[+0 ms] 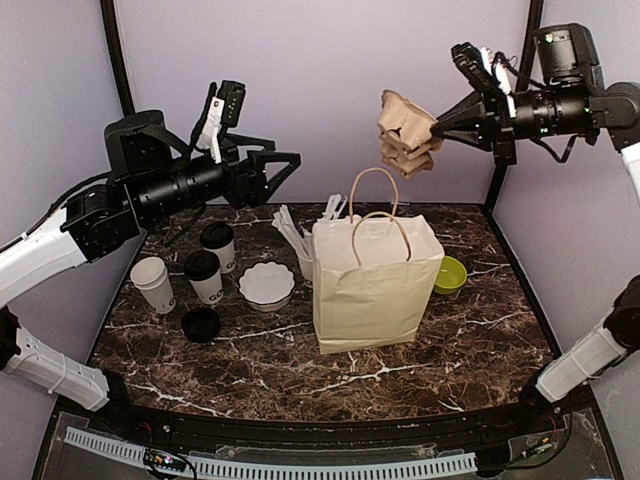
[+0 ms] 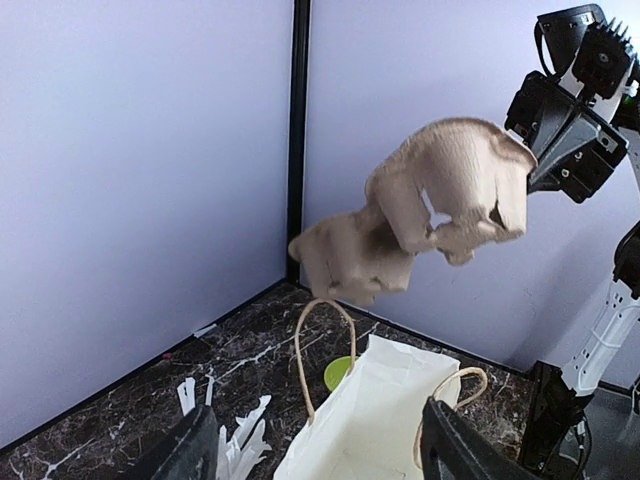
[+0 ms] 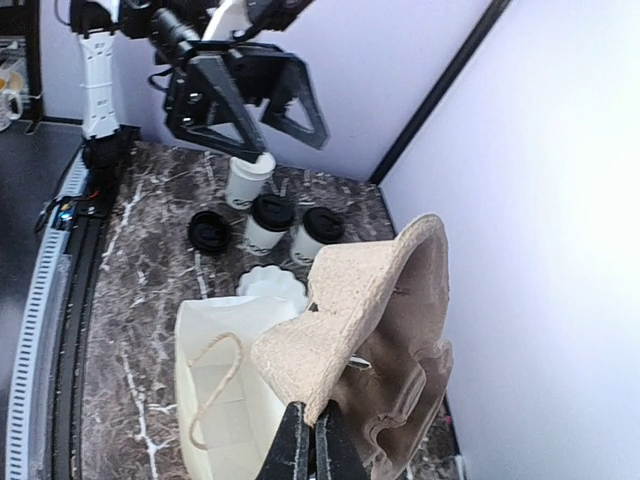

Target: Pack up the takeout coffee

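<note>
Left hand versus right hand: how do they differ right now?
The left hand is open and empty; the right hand is shut on the pulp cup carrier. The left hand hangs over the left half of the table; the right hand holds its load above the paper bag. Both are raised well off the table, facing each other.

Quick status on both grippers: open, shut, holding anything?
Left gripper: open, holding nothing.
Right gripper: shut on the pulp cup carrier, held in the air.
</note>
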{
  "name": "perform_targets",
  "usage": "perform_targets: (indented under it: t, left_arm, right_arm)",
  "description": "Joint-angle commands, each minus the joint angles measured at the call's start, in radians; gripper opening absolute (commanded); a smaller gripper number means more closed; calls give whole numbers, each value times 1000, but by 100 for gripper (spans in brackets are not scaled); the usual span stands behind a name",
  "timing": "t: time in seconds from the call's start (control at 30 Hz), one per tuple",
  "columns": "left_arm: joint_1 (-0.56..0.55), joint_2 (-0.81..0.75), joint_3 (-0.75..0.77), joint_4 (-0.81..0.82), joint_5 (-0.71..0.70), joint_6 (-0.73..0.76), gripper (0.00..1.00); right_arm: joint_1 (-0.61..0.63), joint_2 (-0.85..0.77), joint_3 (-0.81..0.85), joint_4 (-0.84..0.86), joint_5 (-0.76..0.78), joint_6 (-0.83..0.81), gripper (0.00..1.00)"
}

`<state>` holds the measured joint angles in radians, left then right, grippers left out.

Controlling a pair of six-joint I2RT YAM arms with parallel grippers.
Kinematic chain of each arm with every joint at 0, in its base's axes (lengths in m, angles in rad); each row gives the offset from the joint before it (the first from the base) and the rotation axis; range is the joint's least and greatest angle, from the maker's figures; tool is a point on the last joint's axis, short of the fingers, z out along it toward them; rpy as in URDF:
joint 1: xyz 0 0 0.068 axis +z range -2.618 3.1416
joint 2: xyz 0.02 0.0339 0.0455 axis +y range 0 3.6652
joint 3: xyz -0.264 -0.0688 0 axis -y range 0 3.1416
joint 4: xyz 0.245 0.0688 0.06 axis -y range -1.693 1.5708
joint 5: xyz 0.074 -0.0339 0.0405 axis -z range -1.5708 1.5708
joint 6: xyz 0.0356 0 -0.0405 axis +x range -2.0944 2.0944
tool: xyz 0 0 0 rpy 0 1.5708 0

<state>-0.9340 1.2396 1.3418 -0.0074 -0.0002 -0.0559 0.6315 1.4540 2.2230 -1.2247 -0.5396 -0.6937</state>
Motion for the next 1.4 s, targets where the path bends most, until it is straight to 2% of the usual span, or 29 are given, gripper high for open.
perform_targets:
  t: [0.0,0.1,0.2,0.37,0.53,0.63,0.83,1.13,1.17,1.23,1.27,1.3,1.37]
  left_arm:
    - [3,-42,-9,-55,-53,17,72]
    - [2,-51,-8,-69,-58,12,72]
    - [3,-66,-20,-73,-57,6,72]
    - [3,-87,-48,-82,-87,29,72]
    - [3,-82,-49,-114,-141,48,72]
    - [3,-72,-51,-116,-168,81,72]
    - [3,-46,-42,-106,-192,109,72]
    - [3,-26,-27,-108,-210,123,72]
    - [3,-25,-28,-106,-209,121,72]
    - [3,-25,-30,-105,-205,120,72]
    - [2,-27,-30,-105,-203,120,72]
    - [2,-28,-30,-108,-201,119,72]
    - [3,-31,-28,-115,-198,118,73]
  right_arm:
    - [-52,-30,59,136,104,46,0]
    - [-84,-36,5,222,287,75,0]
    - [-132,-65,-129,285,427,71,0]
    - [-217,-159,-462,359,606,72,0]
    - [-320,-274,-825,381,713,26,0]
    - [-338,-331,-1014,339,722,-17,0]
    - [-351,-400,-1234,274,676,-38,0]
    - [-349,-389,-1274,138,377,-59,0]
    - [-349,-372,-1259,100,323,-76,9]
    - [-352,-349,-1218,56,240,-98,41]
    - [-352,-343,-1198,47,214,-102,51]
    - [-353,-337,-1170,32,191,-113,56]
    - [-365,-321,-1110,0,167,-142,59]
